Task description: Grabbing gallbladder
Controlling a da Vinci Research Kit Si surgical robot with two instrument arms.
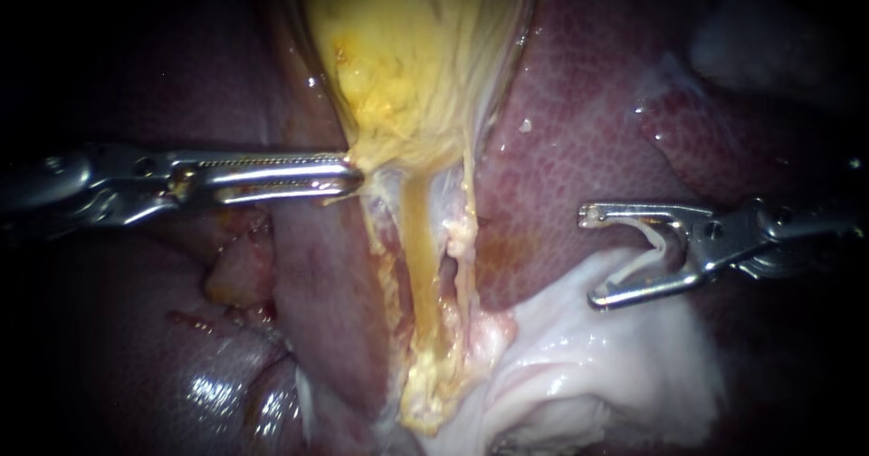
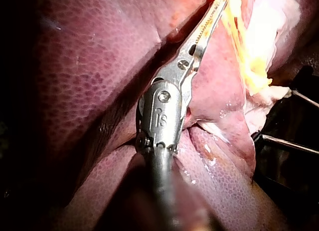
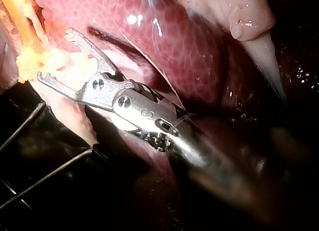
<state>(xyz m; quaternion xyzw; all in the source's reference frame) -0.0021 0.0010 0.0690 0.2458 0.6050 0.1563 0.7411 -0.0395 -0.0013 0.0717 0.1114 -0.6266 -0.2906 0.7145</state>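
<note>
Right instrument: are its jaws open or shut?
Open: the right instrument shows a wide gap between its jaws, gripping nothing.

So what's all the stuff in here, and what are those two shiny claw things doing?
dark red speckled liver: one, dark red, all around
yellow baggy gallbladder: one, yellow, top middle
pale yellow tube: one, yellowish, hanging below the gallbladder
glossy white tissue flap: one, white, lower right
left instrument: one, silver, in from the left, claw shut on the gallbladder's lower edge
right instrument: one, silver, in from the right, claw open against the white flap
</note>
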